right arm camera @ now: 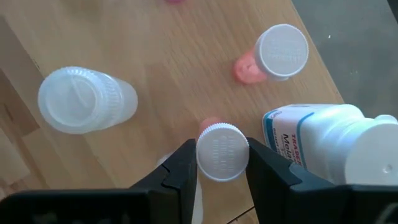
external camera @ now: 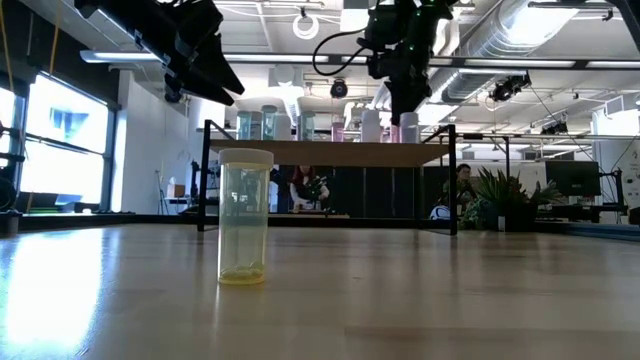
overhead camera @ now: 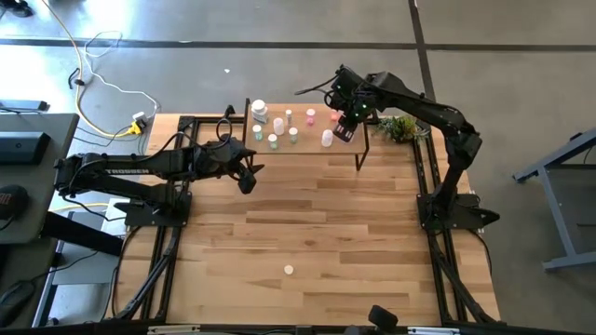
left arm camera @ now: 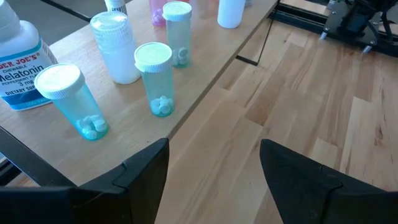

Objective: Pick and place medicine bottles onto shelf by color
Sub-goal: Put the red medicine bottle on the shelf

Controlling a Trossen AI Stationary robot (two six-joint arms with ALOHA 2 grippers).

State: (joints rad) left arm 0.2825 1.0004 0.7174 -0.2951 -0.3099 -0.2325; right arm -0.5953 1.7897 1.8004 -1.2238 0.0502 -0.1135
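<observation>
The light-wood shelf stands at the table's far side with several small bottles on it: teal ones, white ones and pink ones. My right gripper is above the shelf's right part, shut on a pink bottle with a white cap. My left gripper is open and empty, just near of the shelf's left end. A clear yellow bottle stands upright alone on the tabletop near the front edge. My right gripper pinches the pink bottle's white cap between its two fingers, one on each side of the cap. The fingers come from above, pointing down. The bottle is upright below them; whether its base is on the shelf board, I cannot tell.
A white ribbed jar and a wide white labelled bottle stand close by the held bottle. A green plant sprig lies right of the shelf. The wide wooden tabletop lies between the shelf and the yellow bottle.
</observation>
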